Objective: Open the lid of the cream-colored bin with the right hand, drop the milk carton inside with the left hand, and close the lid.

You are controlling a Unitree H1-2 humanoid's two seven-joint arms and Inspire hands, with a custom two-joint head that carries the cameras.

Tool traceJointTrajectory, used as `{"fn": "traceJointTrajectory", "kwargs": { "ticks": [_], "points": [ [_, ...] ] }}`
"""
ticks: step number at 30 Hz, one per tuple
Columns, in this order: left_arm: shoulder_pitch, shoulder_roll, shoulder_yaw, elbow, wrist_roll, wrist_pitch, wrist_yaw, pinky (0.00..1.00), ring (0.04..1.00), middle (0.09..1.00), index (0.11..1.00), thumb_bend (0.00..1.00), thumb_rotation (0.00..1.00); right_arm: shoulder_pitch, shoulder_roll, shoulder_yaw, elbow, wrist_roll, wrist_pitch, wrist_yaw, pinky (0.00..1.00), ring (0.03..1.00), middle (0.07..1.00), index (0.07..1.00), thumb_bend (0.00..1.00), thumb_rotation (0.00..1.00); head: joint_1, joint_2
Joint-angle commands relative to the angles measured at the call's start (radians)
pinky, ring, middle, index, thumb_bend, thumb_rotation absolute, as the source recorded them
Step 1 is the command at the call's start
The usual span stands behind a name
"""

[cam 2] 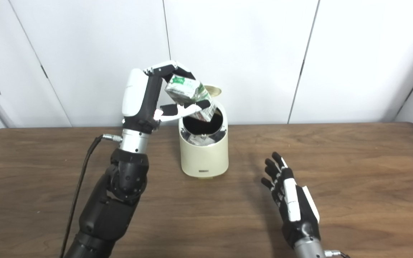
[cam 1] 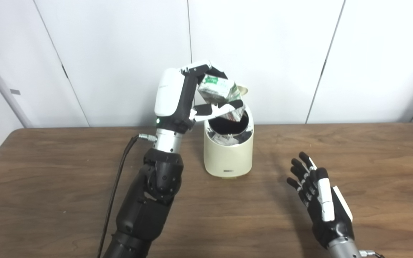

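Fingers of the left hand curl over the top of the milk carton while the thumb presses up from beneath, so the carton is clamped between them, tilted with its far end dipping toward the bin's mouth; the right hand holds nothing, its fingers spread and pointing up and away, hovering low over the wooden table to the right of the bin and nearer the camera, clear of it. That brown table fills the lower part of both views, backed by white wall panels. On it, near the far edge and about centre, stands the cream-colored bin, a rounded upright tub with a small label low on its front. Its lid is swung up at the back, only a pale sliver showing behind the carton. The bin's opening is dark, and pale crumpled material, perhaps a liner or earlier contents, shows against the inner front wall; what it is cannot be told. The carton, white with green print, hangs right over the opening's rear edge, its lower corner at or just inside the rim. A black cable runs down beside the left forearm.
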Motion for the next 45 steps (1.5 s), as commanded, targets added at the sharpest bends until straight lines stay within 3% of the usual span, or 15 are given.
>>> {"fn": "traceJointTrajectory", "kwargs": {
  "ticks": [1,6,22,35,45],
  "points": [
    [-0.069,0.003,0.003,-0.007,0.003,-0.051,0.045,0.40,0.423,0.500,0.491,0.48,0.00,-0.018,0.007,-0.001,-0.038,0.013,-0.011,0.001,0.90,0.951,0.937,0.961,0.62,0.97,-0.001,0.000],
    [-0.078,0.006,-0.005,0.046,0.020,-0.096,0.088,0.40,0.442,0.532,0.475,0.48,0.00,-0.020,0.008,0.005,-0.038,0.005,-0.014,0.003,0.89,0.948,0.935,0.952,0.61,0.98,-0.006,0.001],
    [-0.112,0.037,-0.042,0.200,0.084,-0.202,0.206,0.35,0.433,0.511,0.474,0.48,0.00,-0.024,0.020,0.022,-0.036,-0.020,-0.018,-0.004,0.89,0.949,0.932,0.966,0.63,0.99,-0.020,-0.002],
    [-0.161,0.120,-0.240,0.338,0.177,-0.208,0.465,0.37,0.450,0.503,0.461,0.48,0.00,-0.024,0.012,0.021,-0.048,-0.013,-0.013,0.001,0.89,0.948,0.912,0.966,0.61,1.00,-0.018,0.006],
    [-0.182,0.139,-0.320,0.414,0.221,-0.208,0.589,0.38,0.444,0.498,0.460,0.48,0.00,-0.021,-0.005,0.032,-0.060,-0.018,-0.019,0.016,0.88,0.913,0.874,0.958,0.61,1.00,-0.011,0.005]
  ]
}}
